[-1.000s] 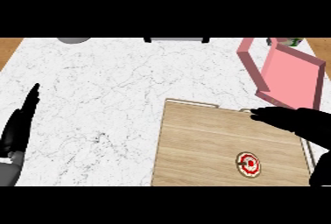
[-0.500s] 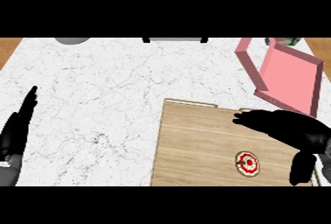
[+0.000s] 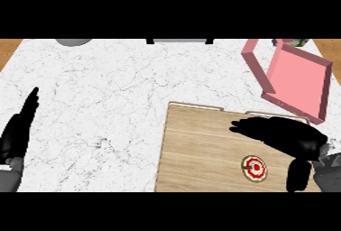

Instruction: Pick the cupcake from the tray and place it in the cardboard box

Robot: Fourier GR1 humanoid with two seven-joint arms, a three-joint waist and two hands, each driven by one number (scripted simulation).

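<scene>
The cupcake (image 3: 254, 168), seen from above as a red and white round with a tan rim, stands on the wooden tray (image 3: 200, 149) near its lower right. My right hand (image 3: 286, 135) hovers over the tray just above and right of the cupcake, fingers stretched toward the left and thumb (image 3: 297, 176) hanging down beside it; nothing is in it. The pink box (image 3: 296, 79) lies open at the upper right of the counter, beyond the tray's far edge. My left hand (image 3: 19, 131) rests at the left edge, fingers straight and pointing up.
White marble counter (image 3: 106, 99) stretches left of the tray. A grey round object (image 3: 73, 41) and a dark-framed item (image 3: 181, 40) sit at the far edge. Something green (image 3: 296, 43) shows behind the box.
My right hand has moved left and down over the tray, closing in on the cupcake. The left hand has stayed put.
</scene>
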